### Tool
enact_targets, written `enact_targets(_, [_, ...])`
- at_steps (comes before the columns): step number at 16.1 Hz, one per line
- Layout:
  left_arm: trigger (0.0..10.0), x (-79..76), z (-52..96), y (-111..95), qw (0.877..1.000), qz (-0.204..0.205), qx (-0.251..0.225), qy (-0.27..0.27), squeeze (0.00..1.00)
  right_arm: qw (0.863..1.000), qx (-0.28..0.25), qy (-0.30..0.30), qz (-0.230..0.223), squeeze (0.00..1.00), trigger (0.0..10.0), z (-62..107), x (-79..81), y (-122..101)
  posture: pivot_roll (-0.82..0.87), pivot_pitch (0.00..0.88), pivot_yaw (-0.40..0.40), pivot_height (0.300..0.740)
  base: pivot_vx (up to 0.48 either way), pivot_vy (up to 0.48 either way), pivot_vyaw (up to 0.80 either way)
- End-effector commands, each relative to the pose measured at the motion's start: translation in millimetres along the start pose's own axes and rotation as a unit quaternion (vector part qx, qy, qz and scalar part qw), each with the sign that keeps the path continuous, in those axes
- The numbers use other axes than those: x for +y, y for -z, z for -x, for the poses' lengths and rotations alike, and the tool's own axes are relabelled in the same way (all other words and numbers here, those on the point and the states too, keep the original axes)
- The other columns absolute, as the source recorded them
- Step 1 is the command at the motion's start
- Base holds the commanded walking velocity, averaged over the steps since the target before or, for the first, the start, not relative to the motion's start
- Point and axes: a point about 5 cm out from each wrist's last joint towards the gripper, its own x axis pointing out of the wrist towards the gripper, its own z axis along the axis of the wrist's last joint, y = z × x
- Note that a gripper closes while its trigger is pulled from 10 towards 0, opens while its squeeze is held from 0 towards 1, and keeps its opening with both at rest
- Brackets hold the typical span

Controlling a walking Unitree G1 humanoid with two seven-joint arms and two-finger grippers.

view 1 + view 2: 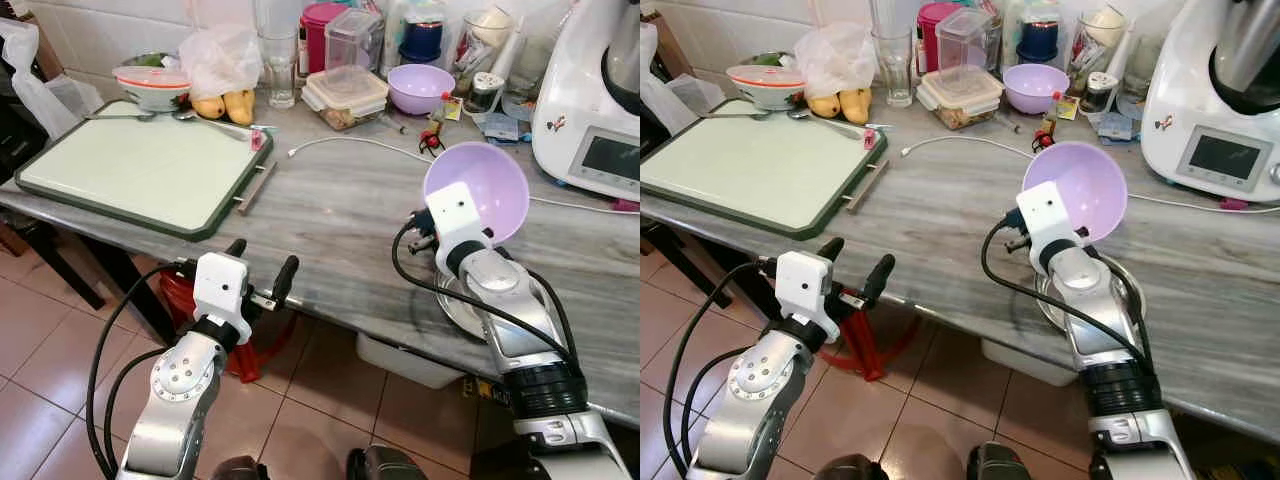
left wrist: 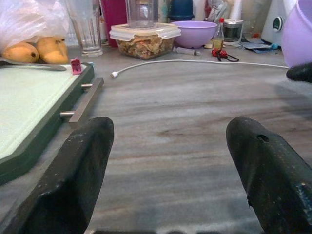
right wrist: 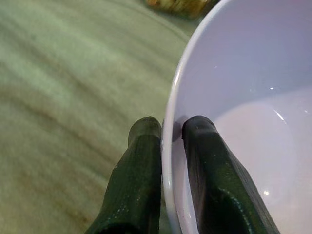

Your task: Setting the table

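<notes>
My right gripper (image 3: pixel 168 131) is shut on the rim of a lilac bowl (image 1: pixel 485 185), one finger inside and one outside, holding it tilted above the marble counter (image 1: pixel 340 210). Under my right forearm a silver plate (image 1: pixel 1130 285) lies on the counter. A second lilac bowl (image 1: pixel 418 87) stands at the back. My left gripper (image 1: pixel 262 268) is open at the counter's near edge, nothing between its fingers (image 2: pixel 78 170). A green-rimmed tray (image 1: pixel 150 170) lies to the left.
At the back stand a glass (image 1: pixel 280 68), lidded food boxes (image 1: pixel 345 95), mangoes (image 1: pixel 225 105), a covered bowl (image 1: pixel 152 88) and a white kitchen machine (image 1: pixel 590 110). A white cable (image 1: pixel 350 142) crosses the counter. A red stool (image 1: pixel 250 350) stands on the tiled floor.
</notes>
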Motion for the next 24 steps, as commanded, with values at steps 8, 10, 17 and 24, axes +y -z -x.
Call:
enact_targets(8, [10.0, -2.3, 1.0, -2.6, 1.000, 0.001, 0.002, 0.013, 0.00, 0.999, 0.024, -0.047, 0.003, 0.56, 10.0, -0.4, -5.2, 0.7, 0.02, 0.077, 0.005, 0.740, 0.000, 0.000, 0.00])
enact_targets(10, [10.0, -2.9, 0.8, -2.5, 1.000, 0.002, 0.003, 0.014, 0.00, 0.998, 0.029, -0.048, 0.005, 1.00, 10.0, 1.9, -7.2, 0.5, 0.02, 0.079, 0.004, 0.740, 0.000, 0.000, 0.00])
enact_targets(17, [10.0, -5.4, -0.2, -0.9, 1.000, 0.005, 0.005, 0.018, 0.00, 0.998, 0.029, -0.049, 0.008, 1.00, 10.0, 12.1, -14.6, -15.3, 0.01, 0.076, -0.002, 0.740, 0.000, 0.000, 0.00])
enact_targets(24, [10.0, 0.3, -6.7, 3.4, 1.000, 0.010, 0.019, -0.014, 0.00, 0.997, -0.073, -0.005, -0.033, 0.00, 10.0, 37.0, -11.9, -51.0, -0.02, 0.058, -0.001, 0.740, 0.000, 0.000, 0.00])
